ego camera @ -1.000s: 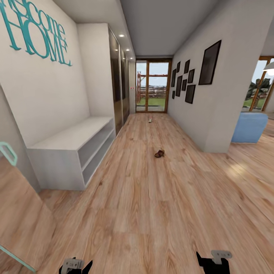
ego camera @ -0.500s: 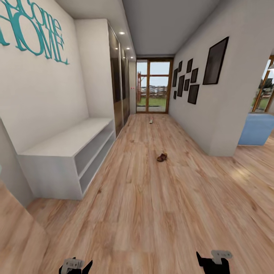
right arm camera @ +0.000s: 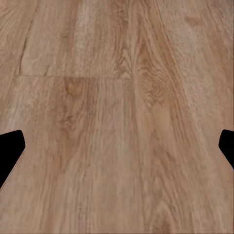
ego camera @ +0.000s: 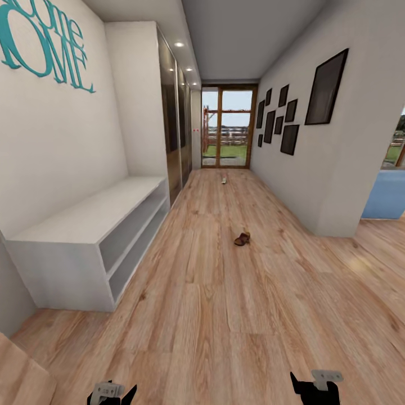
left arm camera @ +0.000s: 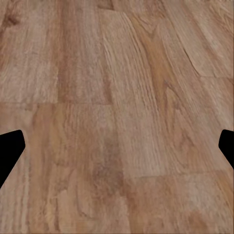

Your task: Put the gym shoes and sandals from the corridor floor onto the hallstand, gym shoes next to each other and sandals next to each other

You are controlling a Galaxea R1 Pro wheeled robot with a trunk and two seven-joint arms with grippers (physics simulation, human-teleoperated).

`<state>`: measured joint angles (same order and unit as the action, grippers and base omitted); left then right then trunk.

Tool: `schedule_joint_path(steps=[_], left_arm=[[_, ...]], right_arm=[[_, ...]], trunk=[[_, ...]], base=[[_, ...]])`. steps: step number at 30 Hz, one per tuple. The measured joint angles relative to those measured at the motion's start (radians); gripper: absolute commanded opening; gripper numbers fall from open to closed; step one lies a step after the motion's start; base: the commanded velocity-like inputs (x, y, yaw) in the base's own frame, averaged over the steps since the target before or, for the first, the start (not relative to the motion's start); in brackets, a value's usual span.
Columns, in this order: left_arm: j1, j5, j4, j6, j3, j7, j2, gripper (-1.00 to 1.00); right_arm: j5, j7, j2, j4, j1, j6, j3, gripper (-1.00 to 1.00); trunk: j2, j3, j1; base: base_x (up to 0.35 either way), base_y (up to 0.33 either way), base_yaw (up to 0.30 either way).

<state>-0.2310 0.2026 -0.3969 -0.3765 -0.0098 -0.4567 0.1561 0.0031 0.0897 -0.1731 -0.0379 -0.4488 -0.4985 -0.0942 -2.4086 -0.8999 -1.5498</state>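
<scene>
In the head view, brown sandals (ego camera: 242, 238) lie on the wood-plank corridor floor (ego camera: 225, 315), mid-corridor and well ahead of me; I cannot tell whether it is one or two. Further off, near the glass door, lies a small pale object (ego camera: 223, 180), too small to identify. The white-grey shoe rack (ego camera: 84, 236) stands against the left wall, and its flat top and open shelves look bare. My left gripper (ego camera: 111, 392) and right gripper (ego camera: 315, 385) hang low at the view's bottom edge. In the wrist views, the left gripper (left arm camera: 117, 146) and right gripper (right arm camera: 117, 146) are open over bare planks.
A dark sliding wardrobe (ego camera: 174, 129) continues past the rack on the left. The right wall (ego camera: 304, 169) carries black frames and ends at a corner, with a blue sofa (ego camera: 385, 194) beyond it. A slanted mirror panel (ego camera: 22, 371) cuts the near left corner. A glass door (ego camera: 225, 126) closes the corridor.
The whole picture has shifted: the camera has moved forward down the corridor, so the rack and sandals look nearer and the mint-framed mirror slid out at the left. Nothing on the floor moved.
</scene>
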Motion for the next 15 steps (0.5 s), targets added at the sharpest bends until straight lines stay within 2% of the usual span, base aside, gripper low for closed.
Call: schedule_joint_path(steps=[15], left_arm=[[0.000,0.000,0.000,-0.001,0.000,0.000,0.000,1.00]], right_arm=[[0.000,0.000,0.000,0.000,0.000,0.000,0.000,1.00]], trunk=[[0.000,0.000,0.000]], base=[[0.339,0.000,0.000]])
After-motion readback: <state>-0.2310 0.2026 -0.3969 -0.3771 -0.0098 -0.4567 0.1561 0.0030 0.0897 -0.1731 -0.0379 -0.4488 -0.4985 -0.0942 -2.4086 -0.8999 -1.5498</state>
